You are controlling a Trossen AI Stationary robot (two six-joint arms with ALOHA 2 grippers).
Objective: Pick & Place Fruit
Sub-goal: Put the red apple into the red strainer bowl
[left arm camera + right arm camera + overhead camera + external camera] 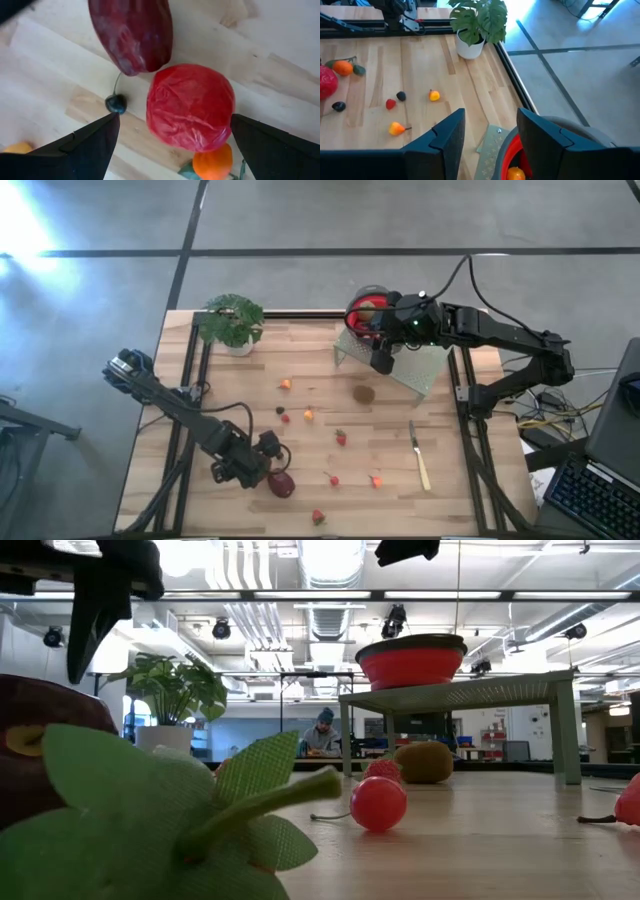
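Left gripper point(172, 135) spread wide above red apple point(190, 107), maroon plum point(132, 32) just beside; lower centred, avoid plum, then close; right gripper point(487, 132) empty, part-open, above red bowl point(512, 152) on raised rack.

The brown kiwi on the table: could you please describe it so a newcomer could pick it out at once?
Find the pale perforated metal stand holding the red bowl at the table's far right. The fuzzy brown oval kiwi lies on the wood just before it, the only brown fruit, larger than the scattered red and orange pieces.
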